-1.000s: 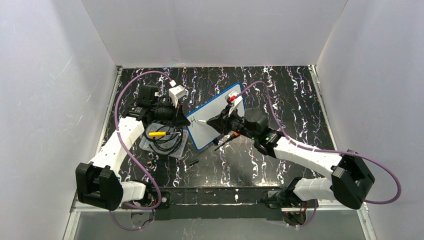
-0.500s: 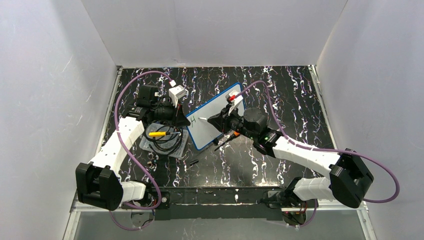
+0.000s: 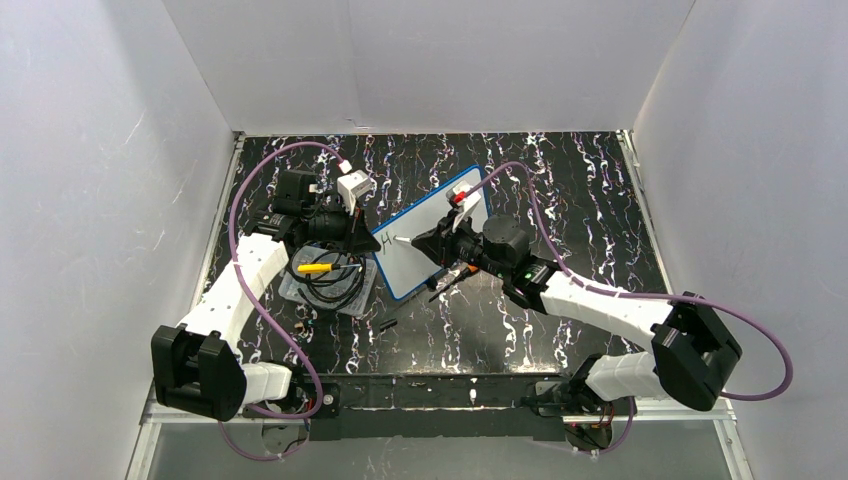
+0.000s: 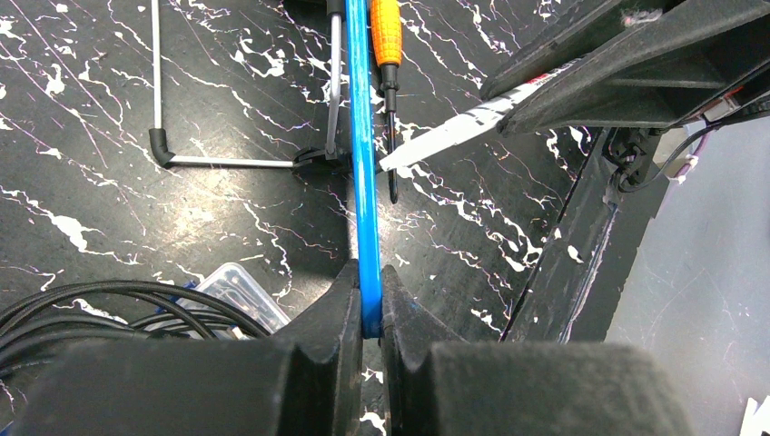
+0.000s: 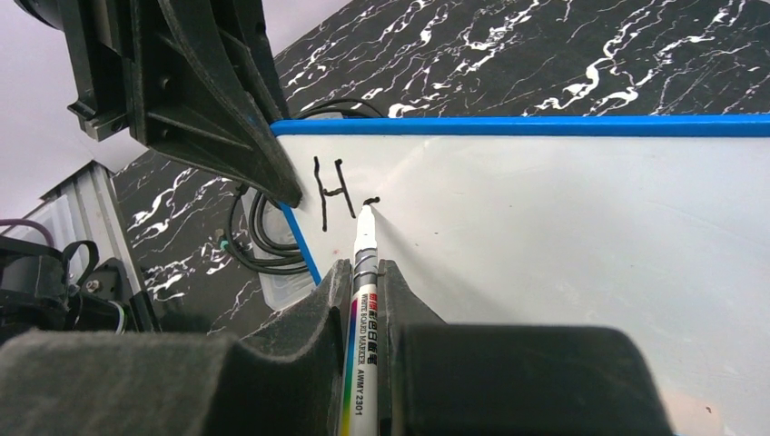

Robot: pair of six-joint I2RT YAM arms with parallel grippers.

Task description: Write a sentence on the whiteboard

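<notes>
Because the left gripper (image 4: 366,283) only pinches the whiteboard (image 5: 563,236) by its rim, the marker (image 5: 365,227) clamped in the right gripper (image 5: 361,277) could push it askew, spoiling the sentence (image 5: 332,191).

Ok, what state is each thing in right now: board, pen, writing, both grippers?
White blue-rimmed whiteboard: clamped at its edge.
Black handwritten sentence: only "H" plus a small starting stroke.
White-barrelled marker: uncapped, tip on the board.
Left gripper: shut on the whiteboard.
Right gripper: shut on the marker.

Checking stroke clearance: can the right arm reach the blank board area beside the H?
Likely yes: the marker in the right claw is at the whiteboard beside the H, and the surface beyond looks bare.
</notes>
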